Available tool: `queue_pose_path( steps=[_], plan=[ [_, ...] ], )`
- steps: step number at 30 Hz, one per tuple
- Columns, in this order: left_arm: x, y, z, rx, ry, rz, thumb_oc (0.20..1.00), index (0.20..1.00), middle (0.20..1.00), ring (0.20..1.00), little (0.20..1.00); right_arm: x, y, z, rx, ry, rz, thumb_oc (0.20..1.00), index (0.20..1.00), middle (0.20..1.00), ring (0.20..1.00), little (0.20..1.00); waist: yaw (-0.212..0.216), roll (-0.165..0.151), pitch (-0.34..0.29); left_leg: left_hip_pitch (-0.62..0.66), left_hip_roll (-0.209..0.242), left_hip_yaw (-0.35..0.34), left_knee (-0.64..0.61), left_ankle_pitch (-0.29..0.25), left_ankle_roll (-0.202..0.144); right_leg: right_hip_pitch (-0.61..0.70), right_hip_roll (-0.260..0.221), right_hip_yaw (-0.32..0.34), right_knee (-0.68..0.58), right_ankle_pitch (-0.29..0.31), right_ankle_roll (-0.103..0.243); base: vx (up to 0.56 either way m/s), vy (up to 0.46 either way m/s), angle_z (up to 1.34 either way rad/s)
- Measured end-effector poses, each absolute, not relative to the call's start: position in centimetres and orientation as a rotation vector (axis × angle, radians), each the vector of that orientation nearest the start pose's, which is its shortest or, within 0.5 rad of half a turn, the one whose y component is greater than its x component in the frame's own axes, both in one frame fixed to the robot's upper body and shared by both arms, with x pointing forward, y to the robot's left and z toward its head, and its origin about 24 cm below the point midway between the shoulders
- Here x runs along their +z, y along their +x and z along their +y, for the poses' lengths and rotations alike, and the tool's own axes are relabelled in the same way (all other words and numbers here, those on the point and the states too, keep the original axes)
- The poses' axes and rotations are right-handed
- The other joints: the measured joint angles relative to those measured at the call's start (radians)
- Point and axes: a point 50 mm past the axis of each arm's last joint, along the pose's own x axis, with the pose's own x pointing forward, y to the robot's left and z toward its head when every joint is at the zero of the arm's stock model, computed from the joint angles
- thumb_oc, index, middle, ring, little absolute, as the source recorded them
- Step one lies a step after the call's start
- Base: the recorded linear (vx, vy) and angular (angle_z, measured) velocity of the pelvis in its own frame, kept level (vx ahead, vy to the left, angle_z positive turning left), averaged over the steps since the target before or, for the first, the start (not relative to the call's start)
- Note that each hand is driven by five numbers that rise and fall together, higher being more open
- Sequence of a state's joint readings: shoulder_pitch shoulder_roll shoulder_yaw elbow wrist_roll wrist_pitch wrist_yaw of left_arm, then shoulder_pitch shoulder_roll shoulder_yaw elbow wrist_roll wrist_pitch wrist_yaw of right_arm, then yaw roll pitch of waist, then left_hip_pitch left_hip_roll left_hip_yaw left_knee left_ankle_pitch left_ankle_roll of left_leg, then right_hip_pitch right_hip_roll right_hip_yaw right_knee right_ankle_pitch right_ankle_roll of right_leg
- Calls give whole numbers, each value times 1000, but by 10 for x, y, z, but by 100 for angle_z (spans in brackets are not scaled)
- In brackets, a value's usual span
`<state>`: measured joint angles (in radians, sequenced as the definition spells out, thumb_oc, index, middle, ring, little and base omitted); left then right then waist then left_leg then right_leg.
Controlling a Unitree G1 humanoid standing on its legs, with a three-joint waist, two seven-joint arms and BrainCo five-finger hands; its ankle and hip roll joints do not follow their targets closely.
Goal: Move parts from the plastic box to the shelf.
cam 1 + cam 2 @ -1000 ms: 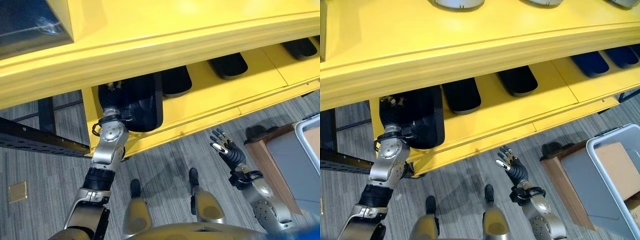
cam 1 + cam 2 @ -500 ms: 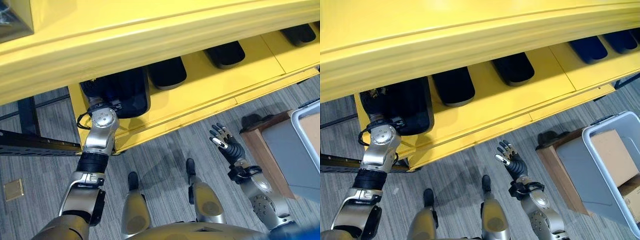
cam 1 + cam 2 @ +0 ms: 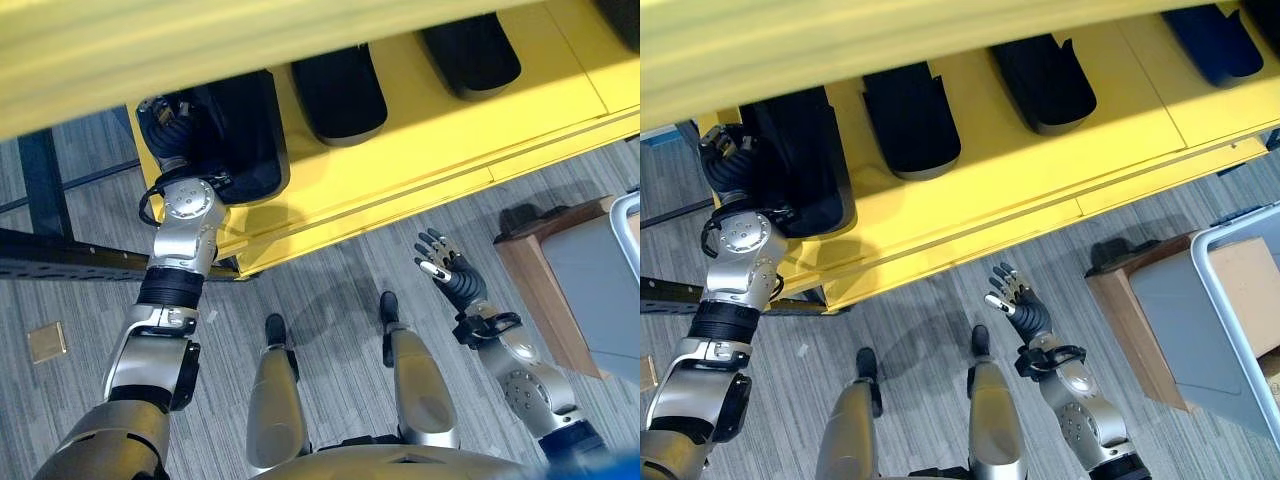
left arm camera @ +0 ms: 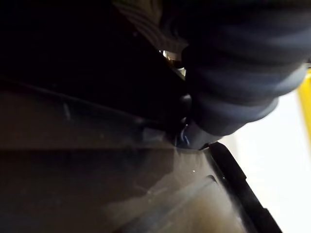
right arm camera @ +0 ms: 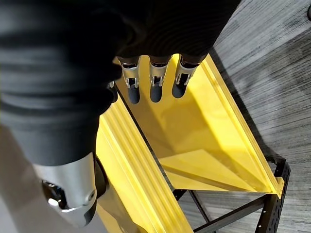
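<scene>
Left hand [image 3: 725, 150] still against black part [image 3: 800, 150] at shelf [image 3: 400, 160] left end; finger state indeterminate. Right hand [image 3: 445, 275] unchanged, fingers spread, empty. Placement nearly complete; plastic box [image 3: 1240, 330] right.

Head camera tilts down; the left hand sits beside the part on the shelf

The whole scene slides upward in both eye views, a move of the camera that uncovers more of the yellow metal shelf [image 3: 400, 160] and its row of black moulded plastic parts [image 3: 340, 90]. The left hand [image 3: 725, 160], earlier buried against the leftmost black part [image 3: 800, 160], now shows its dark ribbed cover beside that part's left edge. The right hand [image 3: 445, 275] shifts slightly lower, fingers spread as before.
</scene>
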<state>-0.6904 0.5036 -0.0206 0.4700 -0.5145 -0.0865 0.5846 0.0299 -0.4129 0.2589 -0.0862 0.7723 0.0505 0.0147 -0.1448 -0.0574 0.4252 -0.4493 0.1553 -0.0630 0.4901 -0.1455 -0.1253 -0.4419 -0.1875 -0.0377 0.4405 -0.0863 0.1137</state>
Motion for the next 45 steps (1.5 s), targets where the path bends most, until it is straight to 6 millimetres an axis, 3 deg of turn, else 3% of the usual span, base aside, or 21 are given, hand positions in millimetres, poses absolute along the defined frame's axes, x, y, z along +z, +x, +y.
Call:
queue_pose_path(
  steps=[5, 7, 14, 22, 31, 45],
  plan=[
    [176, 358, 257, 571, -245, -281, 200, 200, 200, 200, 200, 42, 240, -152, 297, 364, 159, 1000, 1000, 1000, 1000, 1000, 23, -1, 1, -124, -21, -54, 176, -73, 2, -120, -28, -5, 214, -115, -6, 1, -16, 23],
    [172, 359, 256, 571, -283, -259, 200, 200, 200, 200, 200, 41, 240, -152, 293, 364, 165, 1000, 1000, 1000, 1000, 1000, 29, -4, 0, -141, -20, -66, 208, -84, 0, -132, -28, -6, 252, -135, -10, -42, -5, 12],
    [189, 363, 254, 541, -373, -328, 200, 200, 200, 200, 200, 47, 244, -148, 308, 360, 145, 1000, 1000, 1000, 1000, 1000, 34, -17, -10, -197, -35, -93, 229, -77, -9, -179, -41, -28, 292, -143, -19, -28, 2, 11],
    [198, 369, 262, 554, -375, -326, 200, 200, 200, 200, 200, 40, 238, -143, 321, 396, 181, 1000, 1000, 1000, 1000, 1000, 27, -60, -64, -219, -35, -89, 224, -79, -7, -186, -40, -30, 252, -132, -12, 8, 16, -1],
    [208, 369, 285, 610, -316, -316, 200, 200, 200, 200, 200, 37, 237, -145, 312, 403, 195, 1000, 1000, 1000, 1000, 1000, 23, -62, -65, -223, -33, -57, 226, -87, 5, -196, -39, -6, 227, -110, 7, 37, 30, -8],
    [221, 365, 295, 630, -241, -361, 200, 200, 200, 200, 200, 29, 235, -148, 292, 423, 228, 1000, 1000, 1000, 1000, 1000, 20, -60, -64, -243, -21, -50, 209, -85, 4, -230, -27, -1, 219, -110, -3, 7, 3, -2]
  ],
)
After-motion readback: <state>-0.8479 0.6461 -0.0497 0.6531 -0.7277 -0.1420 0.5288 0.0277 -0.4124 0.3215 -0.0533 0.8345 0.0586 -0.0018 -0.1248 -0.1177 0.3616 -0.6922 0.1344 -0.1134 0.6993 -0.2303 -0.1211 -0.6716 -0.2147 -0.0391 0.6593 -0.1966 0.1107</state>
